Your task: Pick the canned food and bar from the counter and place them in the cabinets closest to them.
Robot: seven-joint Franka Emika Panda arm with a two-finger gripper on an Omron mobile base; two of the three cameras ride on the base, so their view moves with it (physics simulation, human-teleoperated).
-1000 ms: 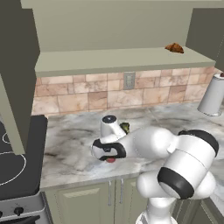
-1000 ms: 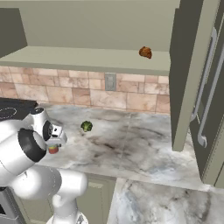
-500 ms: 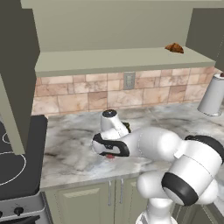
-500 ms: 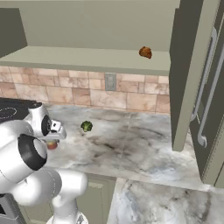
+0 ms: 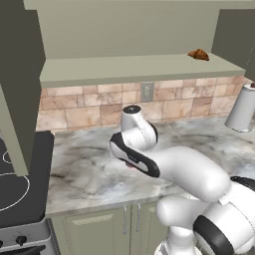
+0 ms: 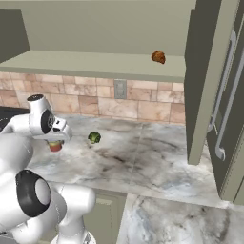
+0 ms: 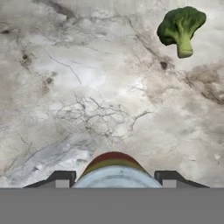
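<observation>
Pincer pinching canned food, one dark fingertip at each side of silvery lid. Can low over marbled bench, seen under white hand in right base view; whether it touches bench, cannot tell. Broccoli floret lies on bench near can, apart from it. Open wall cabinets: bare shelf, one small brown thing on it.

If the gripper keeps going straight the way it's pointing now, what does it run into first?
The gripper points down, shut around the can, whose lid sits between the fingertips. Straight ahead is bare marbled counter, likely first contact. The broccoli lies off to one side, out of that line.
</observation>
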